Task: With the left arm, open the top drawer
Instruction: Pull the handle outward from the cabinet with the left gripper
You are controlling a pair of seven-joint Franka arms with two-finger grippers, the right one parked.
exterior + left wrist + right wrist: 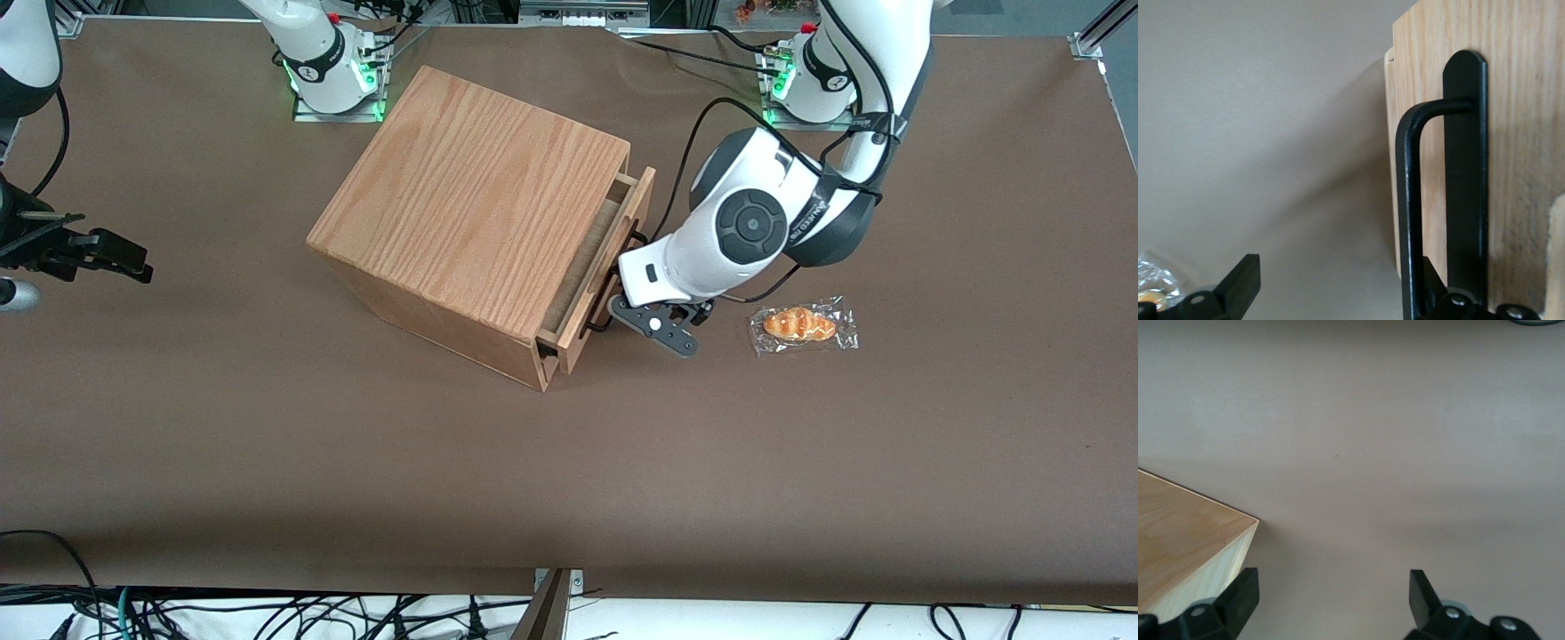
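Note:
The oak-grain box (471,204) stands on the brown table, and its top drawer (622,253) is pulled out by a narrow gap that shows a strip of the inside. The drawer's front panel (1511,167) carries a thin black wire handle (1408,220). The left arm (756,222) reaches down in front of the drawer. Its gripper (636,318) (1338,283) is open at the handle's end nearer the front camera. The handle bar lies inside the gap, right against one finger (1431,287). The other finger (1238,283) stands well apart over the table.
A wrapped pastry (803,325) (1151,283) lies on the table beside the gripper, toward the working arm's end. A corner of the box (1185,547) shows in the right wrist view. Cables run from the arm's base (805,80).

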